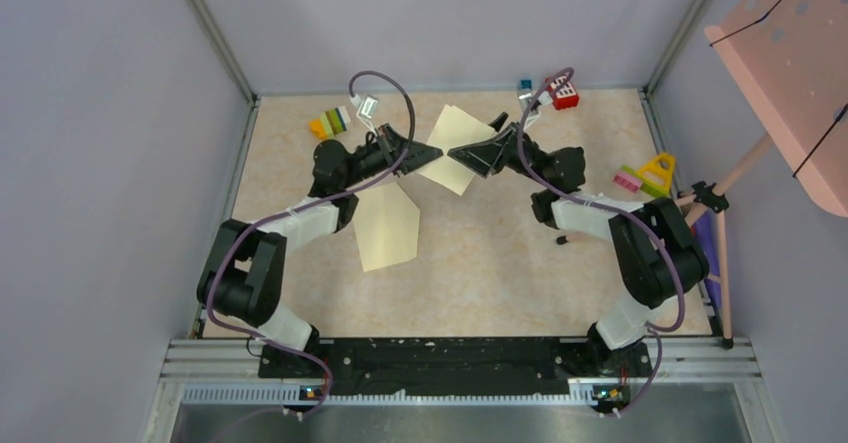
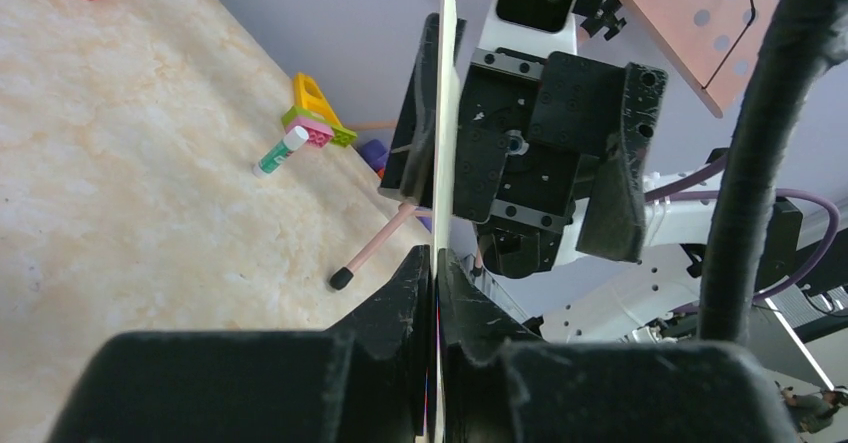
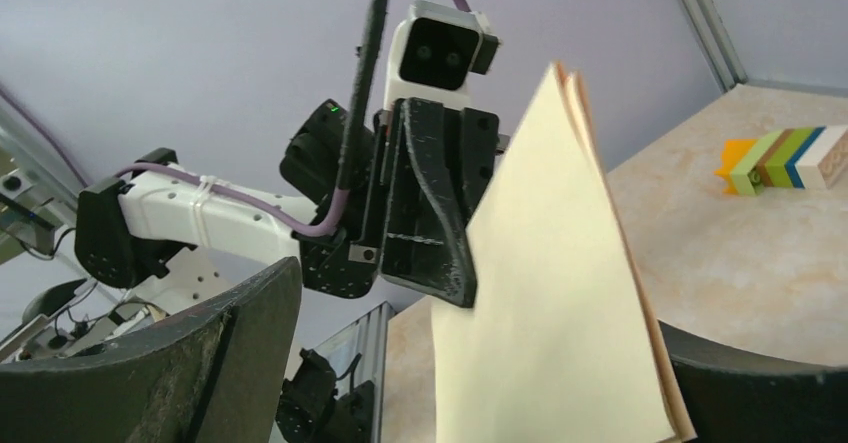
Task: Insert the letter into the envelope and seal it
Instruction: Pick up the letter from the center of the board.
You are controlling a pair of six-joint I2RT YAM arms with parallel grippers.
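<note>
Here, the left gripper [image 1: 413,155] is pinching the probably flimsy letter [image 1: 456,129] by its edge, the right gripper [image 1: 464,159] gaping around it.

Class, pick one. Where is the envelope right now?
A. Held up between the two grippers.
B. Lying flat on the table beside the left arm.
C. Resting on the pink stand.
B: the envelope lies flat on the table, while the sheet held in the air is the folded letter.
</note>
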